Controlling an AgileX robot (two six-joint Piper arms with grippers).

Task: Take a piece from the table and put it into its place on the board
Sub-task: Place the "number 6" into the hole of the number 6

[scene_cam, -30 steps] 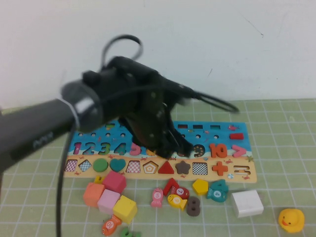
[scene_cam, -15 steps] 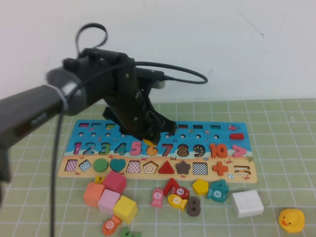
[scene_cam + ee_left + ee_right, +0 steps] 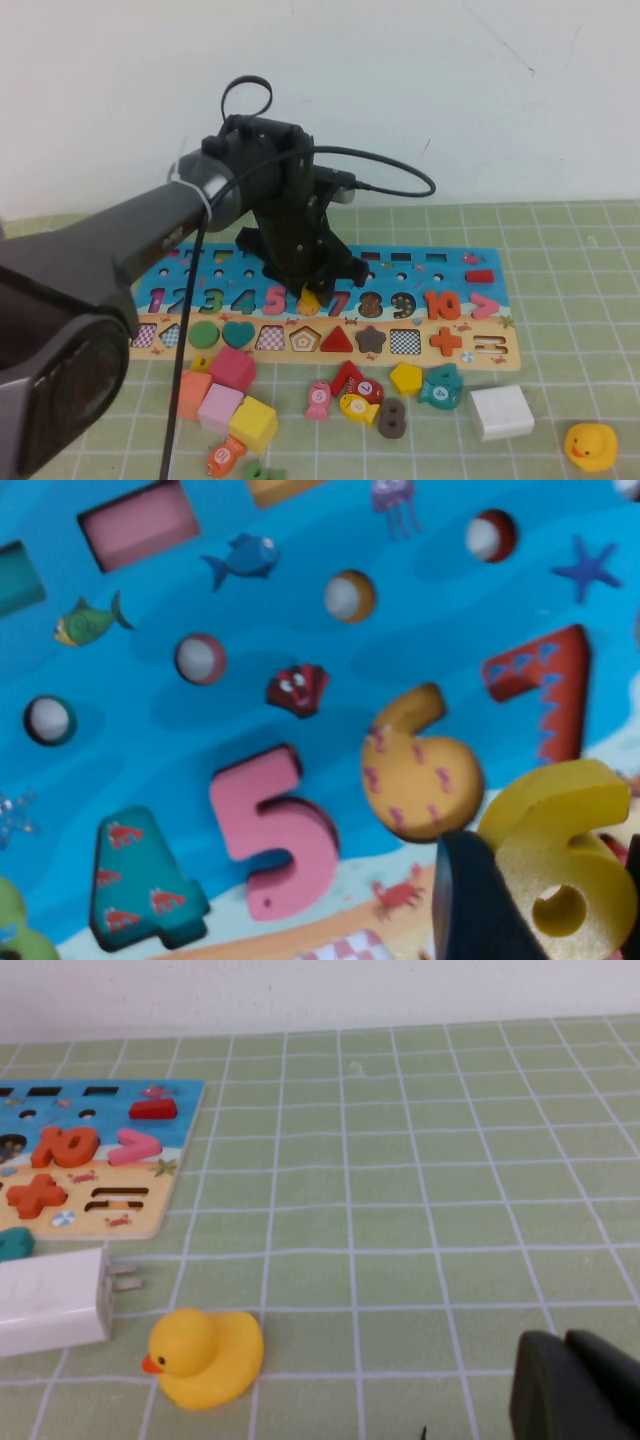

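Observation:
The long board [image 3: 497, 333], blue on top with a tan strip below, lies across the mat with coloured numerals in it. My left gripper [image 3: 306, 284] hangs over its middle and is shut on the yellow "6" piece [image 3: 309, 298]. In the left wrist view the piece [image 3: 565, 845] sits between the dark fingers [image 3: 470, 905], just above the board [image 3: 150, 730] and beside the orange 6-shaped recess [image 3: 420, 775], between the pink 5 [image 3: 275, 830] and red 7 [image 3: 550, 685]. My right gripper [image 3: 575, 1390] is shut and empty, well above the bare mat at the right.
Loose pieces lie in front of the board: pink, orange and yellow cubes [image 3: 253, 423], fish pieces, a yellow hexagon [image 3: 405, 378], a brown 8 [image 3: 390, 418]. A white charger [image 3: 500, 411] and a yellow duck [image 3: 589, 445] lie at the front right.
My left arm has swung down from close to the camera. Its gripper, still holding the yellow 6, now sits over the gap between the 5 and the 7.

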